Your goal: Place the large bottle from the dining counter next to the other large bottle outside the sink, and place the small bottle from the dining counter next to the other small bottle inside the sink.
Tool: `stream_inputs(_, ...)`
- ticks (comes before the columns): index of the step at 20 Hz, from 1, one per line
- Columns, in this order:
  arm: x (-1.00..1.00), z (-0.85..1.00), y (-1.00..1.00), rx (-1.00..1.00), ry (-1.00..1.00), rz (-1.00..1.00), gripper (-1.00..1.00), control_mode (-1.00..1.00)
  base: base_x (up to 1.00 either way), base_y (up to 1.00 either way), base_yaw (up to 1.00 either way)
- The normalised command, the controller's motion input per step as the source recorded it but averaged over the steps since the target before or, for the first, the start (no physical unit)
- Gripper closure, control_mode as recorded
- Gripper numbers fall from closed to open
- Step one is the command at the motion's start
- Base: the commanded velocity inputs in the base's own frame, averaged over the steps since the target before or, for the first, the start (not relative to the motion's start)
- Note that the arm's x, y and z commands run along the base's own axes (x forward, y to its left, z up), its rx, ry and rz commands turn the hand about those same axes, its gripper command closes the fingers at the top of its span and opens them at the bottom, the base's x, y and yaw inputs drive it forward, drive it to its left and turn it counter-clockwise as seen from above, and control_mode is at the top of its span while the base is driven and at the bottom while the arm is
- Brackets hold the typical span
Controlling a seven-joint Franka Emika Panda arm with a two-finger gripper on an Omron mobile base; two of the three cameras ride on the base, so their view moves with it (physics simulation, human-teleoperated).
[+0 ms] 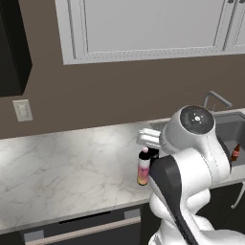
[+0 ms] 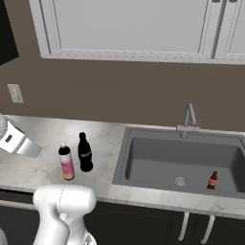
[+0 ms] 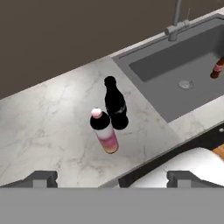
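The large bottle (image 1: 143, 167) (image 2: 66, 162) (image 3: 105, 131), pink fading to yellow-orange with a dark top, stands upright on the marble worktop (image 2: 38, 162). Close to its right stands the other large bottle (image 2: 85, 153) (image 3: 115, 105), all black, just left of the sink (image 2: 158, 158) (image 3: 166, 74). The other small bottle (image 1: 235, 153) (image 2: 213, 180) (image 3: 217, 68) stands inside the sink at its right. My gripper (image 3: 113, 177) hangs above and back from the two large bottles, open, with nothing between its fingers. The small bottle from the dining counter and the dining counter are out of view.
A faucet (image 2: 190, 119) (image 3: 177, 22) rises behind the sink. Bare marble stretches left of the bottles (image 1: 57, 167). A brown wall with a socket (image 1: 22, 110) backs the worktop, with white cabinets (image 2: 129, 28) above. My own arm (image 1: 191, 158) blocks part of the left base view.
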Motion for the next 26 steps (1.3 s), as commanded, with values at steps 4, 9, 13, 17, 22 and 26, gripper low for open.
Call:
stream_inputs(4, -0.68, 0.49, -0.16, 0.00, 0.00, 0.12, -1.00, -1.00, 0.00, 0.00, 0.00)
stream_inputs(9, -0.68, 0.38, -0.19, 0.00, 0.00, 0.14, -1.00, -1.00, 0.00, 0.00, 0.00)
stream_inputs(13, -0.36, 0.39, -0.05, -0.01, 0.01, 0.12, -1.00, -1.00, 0.00, 0.00, 0.00)
stream_inputs(17, -0.12, 0.50, 0.00, 0.00, 0.00, 0.08, -1.00, -1.00, 0.00, 0.00, 0.00)
stream_inputs(22, -0.19, 0.59, -0.18, 0.01, 0.00, 0.06, -1.00, -1.00, 0.00, 0.00, 0.00)
stream_inputs(26, -0.32, 0.36, -0.13, 0.00, 0.00, 0.05, -1.00, -1.00, 0.00, 0.00, 0.00)
